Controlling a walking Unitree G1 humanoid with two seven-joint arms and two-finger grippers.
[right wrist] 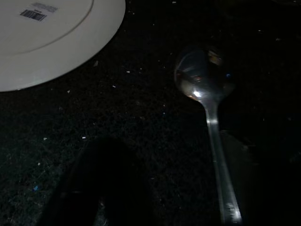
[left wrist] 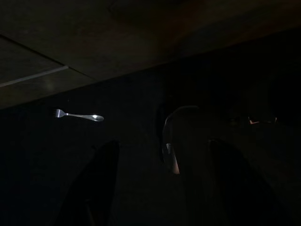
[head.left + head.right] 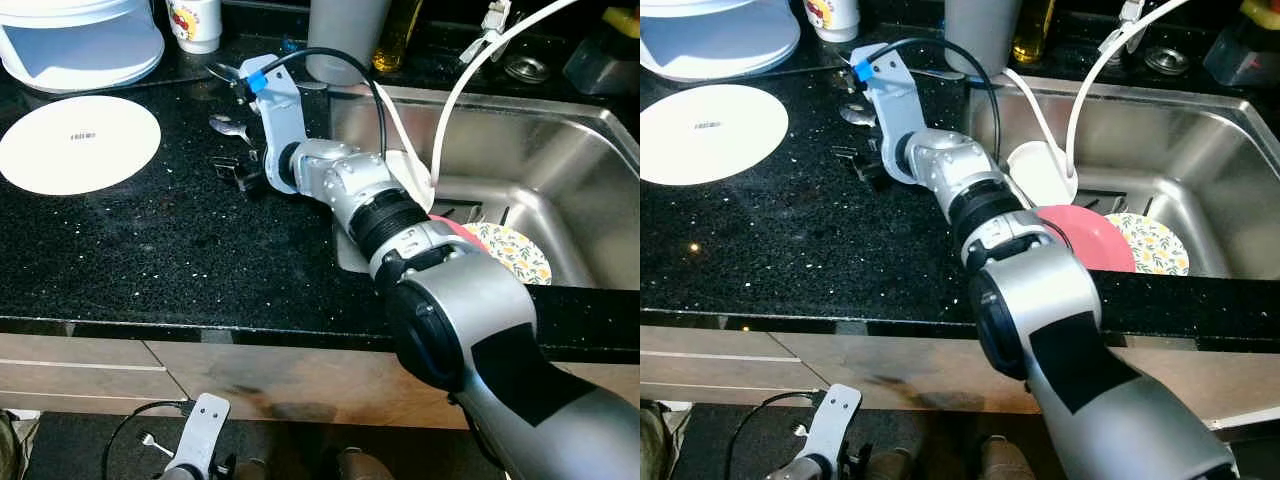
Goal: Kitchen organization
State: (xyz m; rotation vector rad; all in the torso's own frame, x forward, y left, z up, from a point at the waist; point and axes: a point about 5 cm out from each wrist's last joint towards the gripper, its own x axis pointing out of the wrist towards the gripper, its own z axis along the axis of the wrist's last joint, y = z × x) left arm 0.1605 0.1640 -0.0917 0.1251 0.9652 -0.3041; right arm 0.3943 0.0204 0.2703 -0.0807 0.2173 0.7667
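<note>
**Spoon lying between the parted fingers**

Closest in the right wrist view, I'm seeing the spoon (image 1: 209,117) running lengthwise away from the right gripper (image 3: 238,176), bowl outermost, handle hugging one finger on the black counter (image 3: 150,250). Fingers are standing apart, holding nothing. I'm judging the right arm nearer; left gripper (image 2: 162,183) is hanging idle, open.

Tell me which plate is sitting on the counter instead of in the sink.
The plain white plate with a barcode sticker, on the black counter. The pink plate and floral plate are in the sink.
</note>
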